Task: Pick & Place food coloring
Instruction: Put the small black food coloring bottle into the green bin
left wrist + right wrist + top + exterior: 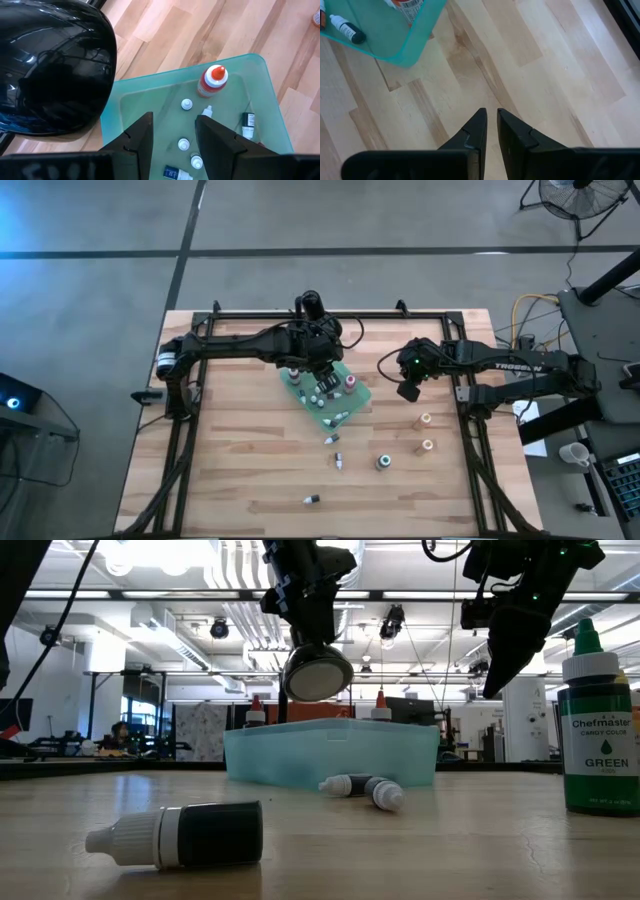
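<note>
so the left gripper [172, 142] is hanging right over the teal tray [352, 406] near the middle of the wooden desk [240, 470], fingers [140, 137] spread apart with nothing between them, just pointing down at the stuff inside. in the tray you can see a bottle with an orange-red tip [212, 81] standing up, a few white-capped bottles [186, 104] seen from the top, and a dark bottle [247, 125] lying flat by the tray wall. the right gripper [490, 127] is off to the right of the tray, up above bare desk, fingers pressed together and not holding anything. the rest of the food coloring is scattered on the desk: two orange-capped bottles [426, 420] standing on the right side, a green bottle [598, 720] upright a bit nearer, its label reads green, then a couple of small bottles [365, 788] lying on their sides just outside the tray on its near side, and a dark bottle with a white cap [180, 835] on its side at the near edge, well apart from everything else. in the low view the left arm's round black part sits above the tray rim, can't tell if anything touches.
</note>
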`<action>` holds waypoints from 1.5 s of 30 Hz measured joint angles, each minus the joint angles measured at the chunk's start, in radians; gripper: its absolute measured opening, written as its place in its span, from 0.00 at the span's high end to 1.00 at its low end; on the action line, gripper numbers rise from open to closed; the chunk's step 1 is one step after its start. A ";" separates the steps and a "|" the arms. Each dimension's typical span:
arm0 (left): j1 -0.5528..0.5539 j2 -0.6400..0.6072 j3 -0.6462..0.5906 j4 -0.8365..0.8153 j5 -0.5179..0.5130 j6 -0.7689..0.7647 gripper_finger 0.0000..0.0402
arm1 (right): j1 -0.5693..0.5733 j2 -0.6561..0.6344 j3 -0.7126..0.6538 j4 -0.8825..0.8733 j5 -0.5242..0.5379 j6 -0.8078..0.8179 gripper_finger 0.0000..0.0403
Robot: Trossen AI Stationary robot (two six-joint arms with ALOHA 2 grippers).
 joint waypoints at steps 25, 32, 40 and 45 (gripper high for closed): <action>0.000 0.000 0.000 0.000 -0.012 0.000 0.70 | 0.000 0.000 0.000 0.006 0.000 0.000 0.91; 0.000 0.000 0.000 0.000 -0.019 0.000 0.70 | 0.000 0.000 0.000 0.007 0.000 0.000 0.91; 0.000 0.000 0.000 0.000 -0.028 0.000 0.70 | 0.000 0.000 0.000 0.007 0.000 0.000 0.91; 0.000 0.000 0.000 0.000 -0.031 0.000 0.70 | 0.000 0.000 0.000 0.007 0.000 0.000 0.91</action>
